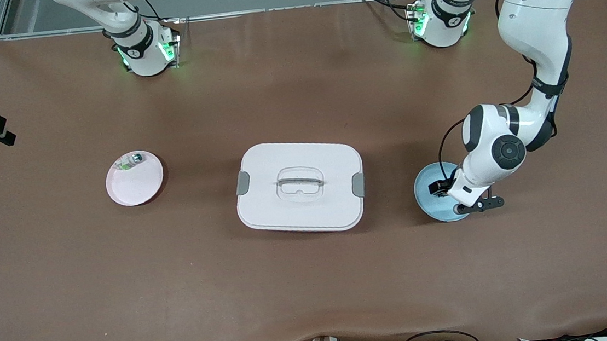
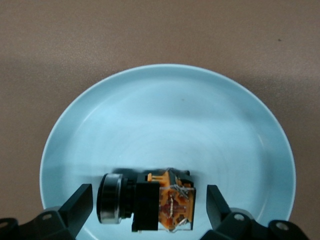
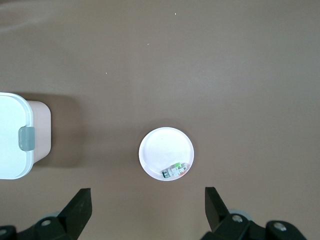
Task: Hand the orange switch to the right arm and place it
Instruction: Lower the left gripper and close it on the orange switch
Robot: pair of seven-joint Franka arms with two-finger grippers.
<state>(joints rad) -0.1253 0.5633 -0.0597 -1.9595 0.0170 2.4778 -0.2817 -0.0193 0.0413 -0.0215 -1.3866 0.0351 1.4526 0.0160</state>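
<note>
The orange switch (image 2: 150, 204), a tiny black block with an orange-amber middle and a silvery ring end, lies on its side in a light blue plate (image 2: 170, 115) toward the left arm's end of the table (image 1: 428, 203). My left gripper (image 2: 149, 202) is low over that plate (image 1: 444, 191). It is open, with one finger on each side of the switch and a gap at both. My right gripper (image 3: 147, 210) is open and empty, high above the table near a pale pink plate (image 3: 162, 145). The front view shows the right gripper at its left edge.
A white lidded box with grey clips (image 1: 299, 186) stands mid-table; its corner shows in the right wrist view (image 3: 12, 135). The pale pink plate (image 1: 137, 188) toward the right arm's end holds a small whitish-green part with a silvery end (image 1: 131, 161) (image 3: 175, 171).
</note>
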